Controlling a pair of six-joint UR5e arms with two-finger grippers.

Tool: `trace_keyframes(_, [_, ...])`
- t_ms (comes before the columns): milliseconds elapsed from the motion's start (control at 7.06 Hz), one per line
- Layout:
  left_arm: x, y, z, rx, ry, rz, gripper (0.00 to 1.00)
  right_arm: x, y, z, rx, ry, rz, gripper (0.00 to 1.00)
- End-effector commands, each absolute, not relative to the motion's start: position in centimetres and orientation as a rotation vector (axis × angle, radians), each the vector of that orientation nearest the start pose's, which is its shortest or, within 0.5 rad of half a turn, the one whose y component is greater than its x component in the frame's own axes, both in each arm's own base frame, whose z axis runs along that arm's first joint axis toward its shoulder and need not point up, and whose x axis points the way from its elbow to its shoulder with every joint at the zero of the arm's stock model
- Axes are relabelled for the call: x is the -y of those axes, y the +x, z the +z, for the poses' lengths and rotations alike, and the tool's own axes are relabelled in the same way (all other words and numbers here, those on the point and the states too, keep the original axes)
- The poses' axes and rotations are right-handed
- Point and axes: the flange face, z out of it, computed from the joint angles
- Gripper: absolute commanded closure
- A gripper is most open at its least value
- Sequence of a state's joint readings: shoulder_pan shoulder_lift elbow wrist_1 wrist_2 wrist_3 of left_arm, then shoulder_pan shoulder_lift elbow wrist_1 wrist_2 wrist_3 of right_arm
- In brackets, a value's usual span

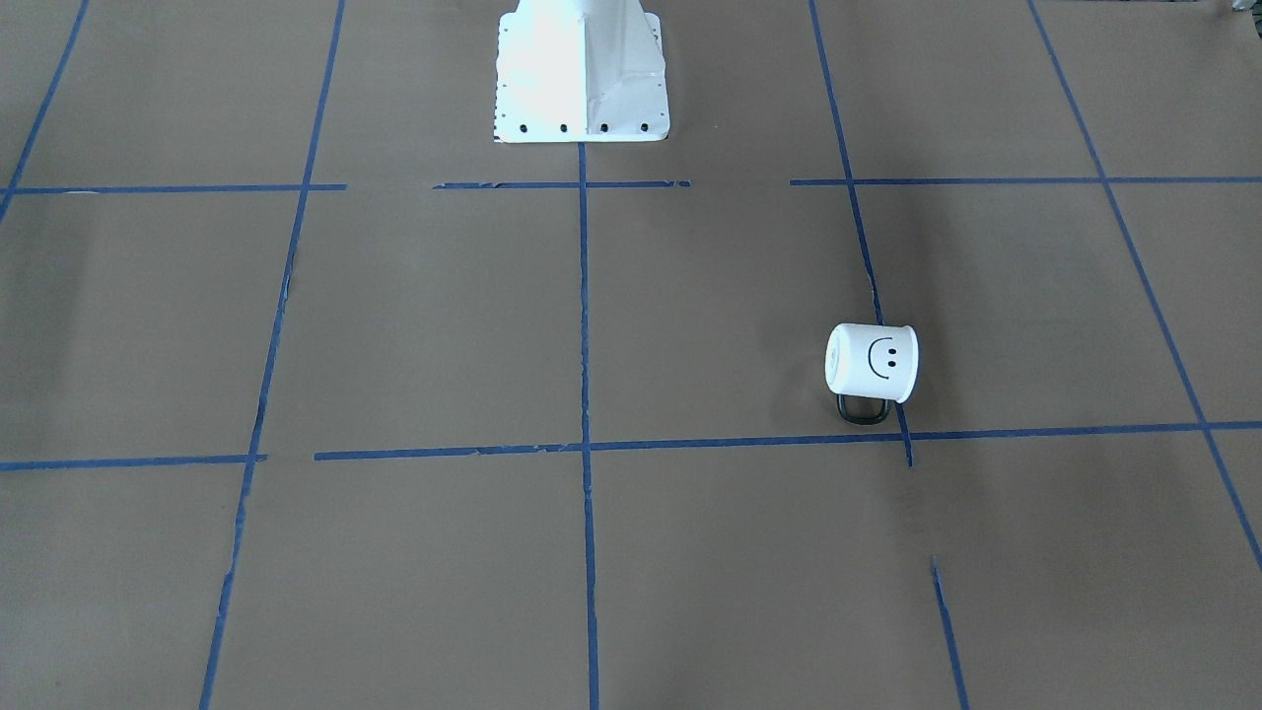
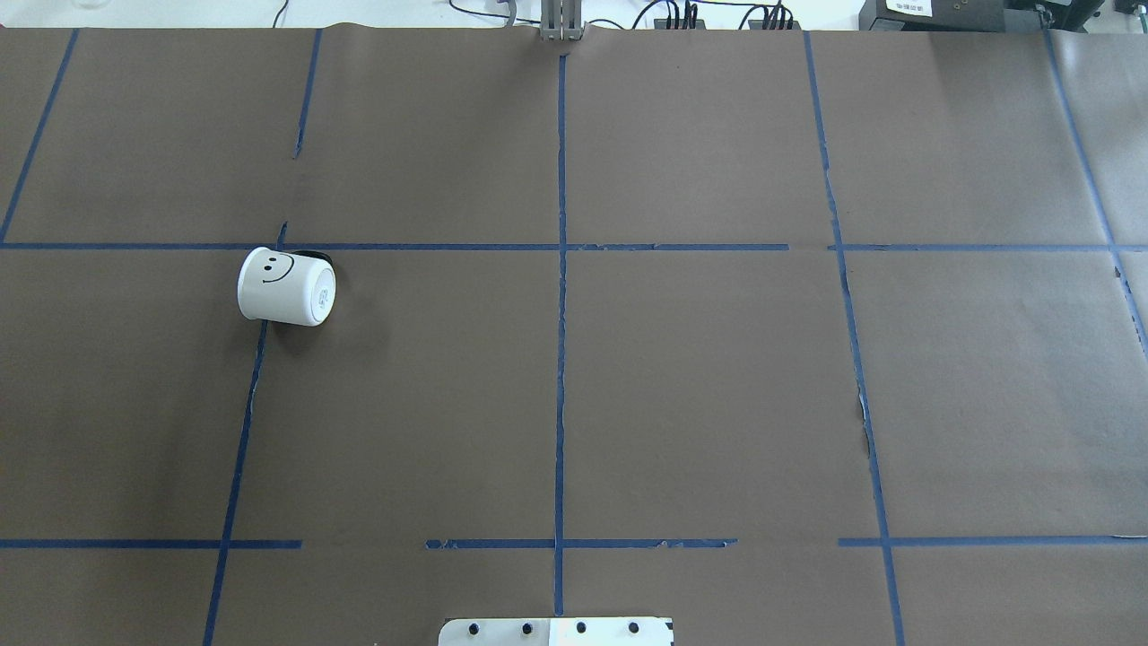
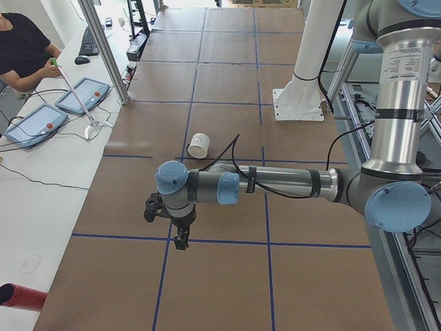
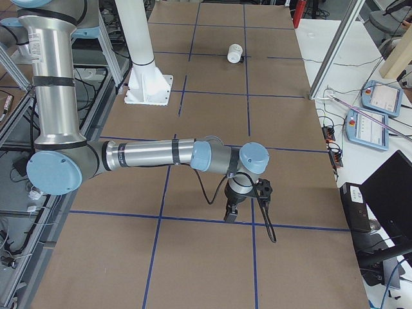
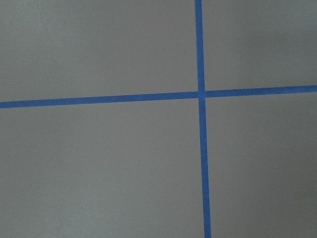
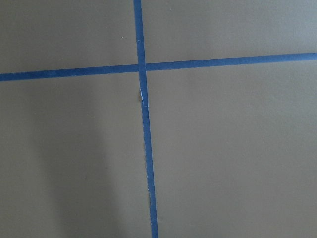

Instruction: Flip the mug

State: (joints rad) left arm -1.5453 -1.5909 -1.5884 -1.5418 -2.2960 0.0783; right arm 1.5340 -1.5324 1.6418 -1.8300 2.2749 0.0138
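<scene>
**Item:** mug (image 2: pixel 285 287); white, lying on its side on the brown paper (image 2: pixel 700 404) that covers the counter; smiley face (image 1: pixel 880 357) turned upward; black handle (image 1: pixel 864 409) flat against the surface on the side toward the operators' edge; closed base (image 2: pixel 319 292) facing the counter's middle, so the mouth most likely faces the end on the robot's left.

**Location:** the robot's left half of the counter; short of that end, roughly midway between the robot's edge and the operators' edge; astride a line of blue tape (image 2: pixel 260 345).

**Left gripper** (image 3: pixel 176 231)**:** pointing down over a tape crossing, nearer the left end than the mug; seen from the side only, so its opening cannot be told; nothing shows in it; its wrist camera has only paper and tape in view.

**Right gripper** (image 4: pixel 230 215)**:** hangs over the opposite end of the counter; opening likewise not to be told; nothing shows in it.

**Relation:** mug well apart from the left gripper, further toward the counter's middle; much further from the right one.

**Step in hand (judged):** approach, not yet begun; the left arm is the natural choice.

**Handling notes:**
- come in with fingers spread wider than the body;
- close across the round wall, clear of the handle;
- the cylinder may roll if nudged from one side, so bring both fingers into contact together;
- lift before rotating upright, so the rim does not scrape the paper.
</scene>
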Motion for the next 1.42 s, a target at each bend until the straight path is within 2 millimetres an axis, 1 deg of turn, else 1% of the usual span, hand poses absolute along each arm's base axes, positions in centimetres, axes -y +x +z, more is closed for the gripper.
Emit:
trace_keyframes(0, [50.1,-5.3,64.3,-0.725,0.033,0.11,0.0,49.6,5.1,63.4,0.699,-0.16,0.03,0.0])
trace_keyframes(142, [50.6,-5.3,63.7,-0.725,0.042,0.114,0.0,49.6,5.1,63.5,0.699,-0.162,0.031,0.0])
trace_keyframes(283, [51.9,-5.3,62.3,-0.726,0.069,0.123,0.0,49.6,5.1,63.4,0.699,-0.16,0.03,0.0])
trace_keyframes(425, [54.0,-5.2,59.7,-0.723,0.113,0.133,0.0,49.6,5.1,63.5,0.699,-0.162,0.031,0.0])
trace_keyframes(567, [55.5,-4.7,57.8,-0.724,0.148,0.154,0.0,49.6,5.1,63.4,0.699,-0.16,0.03,0.0])
trace_keyframes(708, [57.4,-3.7,55.2,-0.727,0.191,0.186,0.0,49.6,5.1,63.5,0.699,-0.162,0.031,0.0])
trace_keyframes(850, [58.5,-2.5,53.0,-0.731,0.237,0.226,0.0,49.6,5.1,63.5,0.699,-0.162,0.031,0.0])
trace_keyframes(992, [59.0,-1.2,51.5,-0.732,0.337,0.281,0.0,49.6,5.1,63.5,0.699,-0.162,0.031,0.0])
trace_keyframes(1133, [59.2,0.0,50.7,-0.757,0.371,0.218,0.0,49.6,5.1,63.5,0.699,-0.162,0.031,0.0])
trace_keyframes(1275, [59.4,2.2,50.1,-0.788,0.4,0.186,0.0,49.6,5.1,63.5,0.699,-0.162,0.031,0.0])
